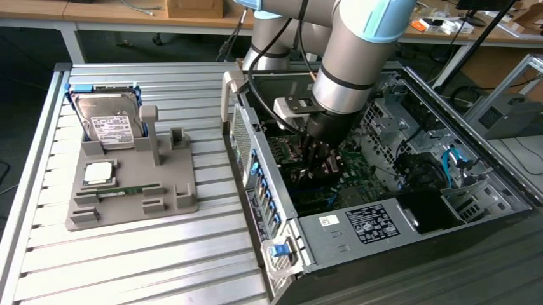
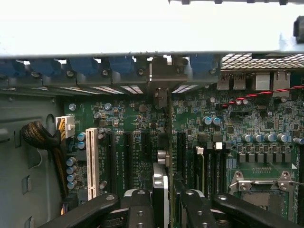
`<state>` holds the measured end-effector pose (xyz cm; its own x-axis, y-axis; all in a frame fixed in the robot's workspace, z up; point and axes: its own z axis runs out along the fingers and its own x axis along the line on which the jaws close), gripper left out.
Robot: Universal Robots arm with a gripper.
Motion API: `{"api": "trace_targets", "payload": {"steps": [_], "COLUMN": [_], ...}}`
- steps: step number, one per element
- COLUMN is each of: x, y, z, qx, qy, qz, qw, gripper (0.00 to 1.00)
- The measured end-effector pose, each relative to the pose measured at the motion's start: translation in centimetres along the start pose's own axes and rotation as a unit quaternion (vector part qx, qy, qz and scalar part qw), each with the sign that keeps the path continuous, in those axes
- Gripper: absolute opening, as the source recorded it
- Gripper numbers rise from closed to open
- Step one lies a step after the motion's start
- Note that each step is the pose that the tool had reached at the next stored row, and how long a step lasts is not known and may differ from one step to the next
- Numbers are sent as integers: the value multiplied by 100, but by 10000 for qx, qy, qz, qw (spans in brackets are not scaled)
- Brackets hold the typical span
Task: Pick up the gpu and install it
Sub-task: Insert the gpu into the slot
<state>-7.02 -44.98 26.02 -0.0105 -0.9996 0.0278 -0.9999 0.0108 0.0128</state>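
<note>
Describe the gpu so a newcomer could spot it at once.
Look inside the open computer case, above its green motherboard. The gpu stands edge-on between the end effector fingers: a thin dark upright strip, unlike the flat black slots and the white slot beside it.

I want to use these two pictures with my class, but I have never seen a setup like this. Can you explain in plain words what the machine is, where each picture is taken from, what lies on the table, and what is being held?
The grey machine is a robot arm reaching down into an opened computer case. One picture comes from a camera standing off to the side. The other comes from a camera on the arm's wrist, looking past the tool at the green motherboard.

On the slatted table, towards the exterior view's left, a grey holder tray carries spare parts: a silver hard drive standing on edge, a square processor chip and a slim green memory stick.

In the wrist view the tool's black fingers grip the gpu, a thin card seen edge-on, held upright above the long black slots on the board.
</note>
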Motion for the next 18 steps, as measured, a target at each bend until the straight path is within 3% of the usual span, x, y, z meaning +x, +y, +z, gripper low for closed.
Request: {"api": "trace_targets", "payload": {"steps": [18], "x": [-27], "y": [-1], "z": [10], "qx": [0], "qy": [-1], "qz": [0], "qw": [10000], "gripper": [27]}}
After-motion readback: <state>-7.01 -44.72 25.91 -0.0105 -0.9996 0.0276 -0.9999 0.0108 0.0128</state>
